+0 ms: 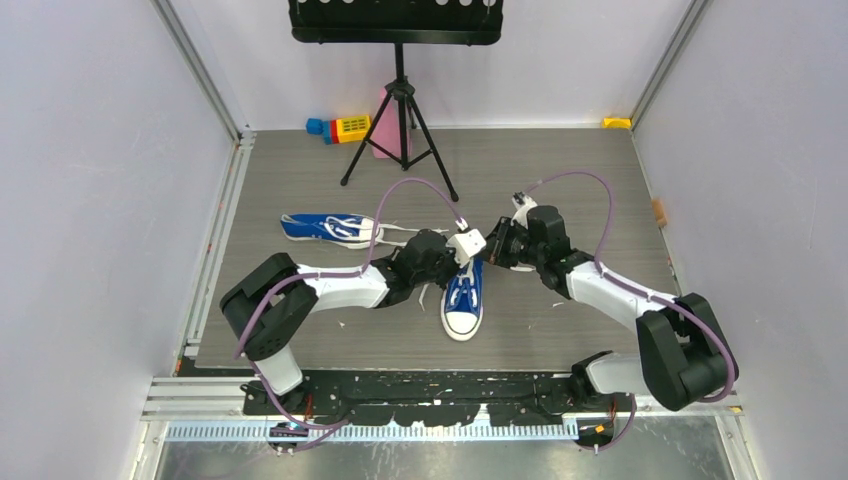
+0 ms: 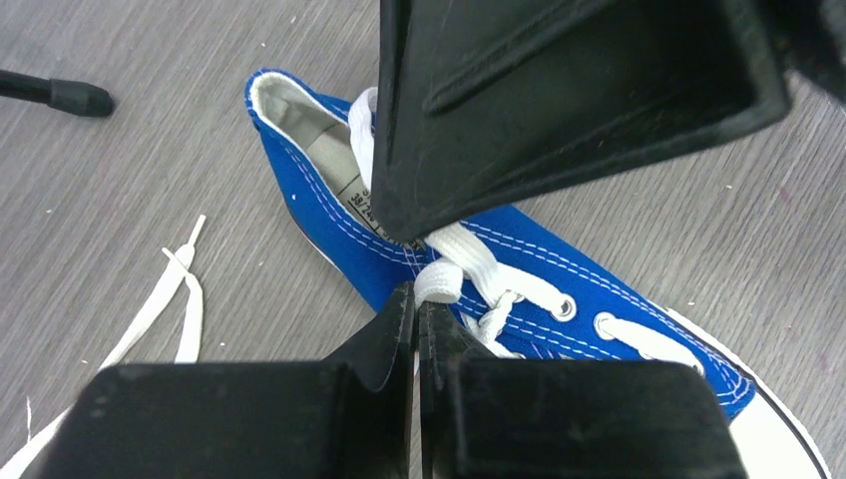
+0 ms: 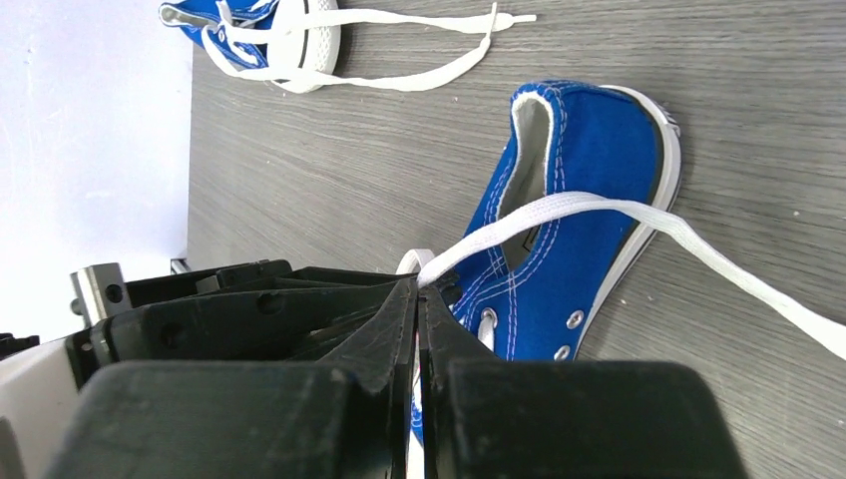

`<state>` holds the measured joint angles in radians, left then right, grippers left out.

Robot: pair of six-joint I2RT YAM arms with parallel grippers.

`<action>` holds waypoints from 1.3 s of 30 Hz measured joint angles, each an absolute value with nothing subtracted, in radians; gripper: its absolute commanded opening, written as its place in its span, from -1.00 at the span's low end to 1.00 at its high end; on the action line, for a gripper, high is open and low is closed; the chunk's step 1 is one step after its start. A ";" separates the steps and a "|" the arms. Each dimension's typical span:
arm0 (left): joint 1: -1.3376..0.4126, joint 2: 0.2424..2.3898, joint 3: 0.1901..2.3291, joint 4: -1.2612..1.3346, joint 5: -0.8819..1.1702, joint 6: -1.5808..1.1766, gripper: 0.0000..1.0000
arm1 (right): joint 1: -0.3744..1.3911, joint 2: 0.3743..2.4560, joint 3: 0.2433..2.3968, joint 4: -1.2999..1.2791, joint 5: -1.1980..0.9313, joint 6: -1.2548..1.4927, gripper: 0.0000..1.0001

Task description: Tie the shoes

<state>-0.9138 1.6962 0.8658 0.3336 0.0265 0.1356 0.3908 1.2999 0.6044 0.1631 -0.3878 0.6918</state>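
The near shoe (image 1: 463,305) stands on the tabletop (image 1: 560,330), toe toward the arms, laced but showing no knot. Over its eyelets the left gripper (image 2: 416,304) is closed, seemingly nipping a lace (image 2: 444,279) loop. The right gripper (image 3: 417,299) is closed on a slack strand crossing its heel opening. Beyond it to the left, the far shoe (image 1: 325,227) lies untied, so both bows seem left to do. Its tongue label (image 2: 356,195) is too small to read.
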 measured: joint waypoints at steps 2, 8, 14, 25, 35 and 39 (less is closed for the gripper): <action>-0.914 1.696 0.866 0.347 0.028 0.139 -0.98 | 0.391 1.316 0.603 0.176 -0.403 0.700 -0.83; -0.914 1.696 0.866 0.362 0.032 0.143 -0.99 | 0.391 1.346 0.598 0.190 -0.432 0.717 -0.55; -0.914 1.696 0.866 0.363 0.039 0.148 -0.99 | 0.390 1.348 0.596 0.197 -0.439 0.725 -0.48; -0.914 1.690 0.862 0.363 0.033 0.157 -1.00 | 0.389 1.348 0.596 0.194 -0.428 0.740 -0.56; -0.914 1.656 0.834 0.364 0.023 0.160 -1.00 | 0.384 1.375 0.596 0.195 -0.417 0.755 -0.35; -0.914 1.656 0.834 0.366 0.025 0.160 -1.00 | 0.384 1.377 0.596 0.199 -0.420 0.764 -0.22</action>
<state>-0.9138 1.6562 0.8345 0.3664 0.0254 0.1600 0.3840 1.3769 0.5961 0.1986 -0.4202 0.7643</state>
